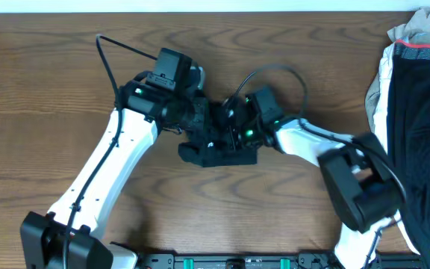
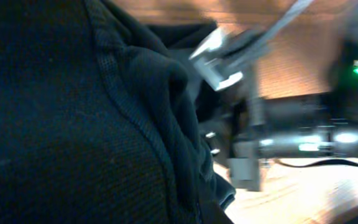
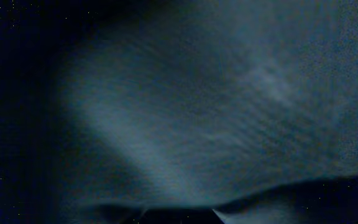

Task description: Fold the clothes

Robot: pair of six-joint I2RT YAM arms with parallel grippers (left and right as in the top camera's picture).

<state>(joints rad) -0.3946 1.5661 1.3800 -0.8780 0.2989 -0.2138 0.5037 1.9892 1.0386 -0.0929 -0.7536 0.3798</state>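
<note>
The clothes [image 1: 219, 154], a black T-shirt, are held up by my left gripper, bunched into a small dark bundle above the middle of the table. Both arms meet over it. My left gripper [image 1: 202, 123] reaches in from the left and my right gripper [image 1: 234, 128] from the right, their tips buried in the fabric. In the left wrist view the black knit cloth [image 2: 73, 124] with a stitched seam fills the left half and gathers down toward my hidden jaws. Dark cloth [image 3: 197, 112] lies right against the right wrist camera and covers those fingers too. Both grippers are shut on the cloth.
A pile of other garments [image 1: 416, 112], black, white and beige with a red stripe, lies along the table's right edge. The right arm's base [image 1: 360, 187] stands next to it. The wooden table [image 1: 51, 90] is bare on the left and far side.
</note>
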